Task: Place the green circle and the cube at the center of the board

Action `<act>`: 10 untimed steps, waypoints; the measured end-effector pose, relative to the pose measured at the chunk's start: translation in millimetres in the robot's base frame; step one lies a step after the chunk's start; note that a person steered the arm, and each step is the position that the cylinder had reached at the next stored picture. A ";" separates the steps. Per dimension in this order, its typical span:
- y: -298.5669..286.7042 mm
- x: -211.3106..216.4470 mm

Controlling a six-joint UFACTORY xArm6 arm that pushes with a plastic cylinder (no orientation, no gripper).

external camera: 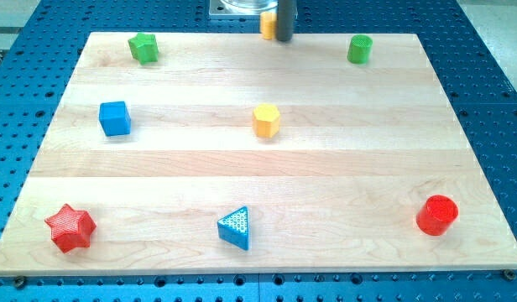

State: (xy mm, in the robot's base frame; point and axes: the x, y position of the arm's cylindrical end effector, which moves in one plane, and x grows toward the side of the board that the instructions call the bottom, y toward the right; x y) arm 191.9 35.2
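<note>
Here is the pale wooden board [242, 168], the surface for all of this, lying on a blue perforated table [493, 101]. At the far edge, just right of the middle, the straight dark rod comes down and my tip [284, 39] sits right at the board's far rim. Tucked against the rod's left side is an orange block [268, 24], partly hidden, so its shape cannot be made out.

The end effector here is only that rod: there are no jaws, so there is nothing to call wide or narrow, and it holds nothing.

Now the task's pieces. The green plastic cylinder, the green circle [359, 49], stands at the far right of the board, to the right of my tip and apart from it. The blue plastic cube [115, 118] sits on the left side, around the middle depth, well apart from my tip and from the green circle.

Closest to the centre is the yellow hexagonal block [266, 121], almost straight in front of my tip on the near side, with clear wood between them.

Around the rest: a green star-shaped block [143, 48] in the far left corner, a red star-shaped block [70, 227] in the near left corner, a blue triangular block [235, 227] at the near edge around the middle, and a red cylinder [436, 215] at the near right. None of these pieces touches another.
</note>
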 end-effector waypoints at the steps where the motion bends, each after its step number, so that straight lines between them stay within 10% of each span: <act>1: -38.9 14.3; 5: 178.9 29.1; 7: 5.4 106.5; 10: -50.2 120.5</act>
State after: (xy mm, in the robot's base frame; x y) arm 312.4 -15.0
